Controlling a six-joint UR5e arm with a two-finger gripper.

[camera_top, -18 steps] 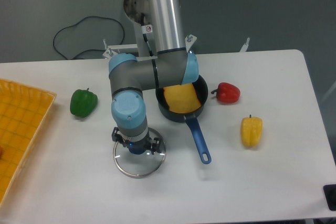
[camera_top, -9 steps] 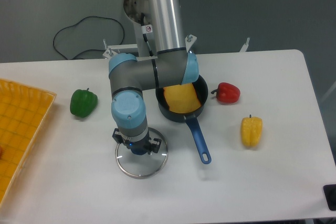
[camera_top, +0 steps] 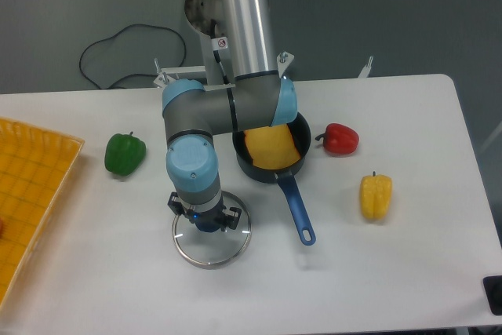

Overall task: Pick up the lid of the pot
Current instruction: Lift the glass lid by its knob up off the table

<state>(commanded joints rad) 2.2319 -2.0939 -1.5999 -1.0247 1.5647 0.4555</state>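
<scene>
The pot lid (camera_top: 212, 252) has shifted a little toward the pan's handle side since the earliest frame, and its knob (camera_top: 209, 226) has moved with it; against the frame just before this one, I can see no further change. That small slide looks like a nudge from the gripper (camera_top: 207, 218) as it closes around the knob, so the job is probably at the grasping step, with the lift still to come.

The lid lies flat on the table (camera_top: 345, 280), on the camera side of the frying pan (camera_top: 249, 165) and to the camera's left of the pan's handle (camera_top: 296, 209). Nothing shows it raised. The gripper points down over it, one finger on each side of the knob, the glass spreading out below and around them. The fingers stand apart with the knob between; whether both press on it, or a sliver of space remains, I cannot tell.

The next move probably calls for a sure squeeze, then a straight, slow rise. The smooth glass slides easily, so a loose hold could let the lid tip or slip. The green pepper (camera_top: 125, 154) is off to the camera's left of the pan, the red pepper (camera_top: 340, 139) just to its right, and the yellow pepper (camera_top: 376, 196) farther right and nearer the camera.
</scene>
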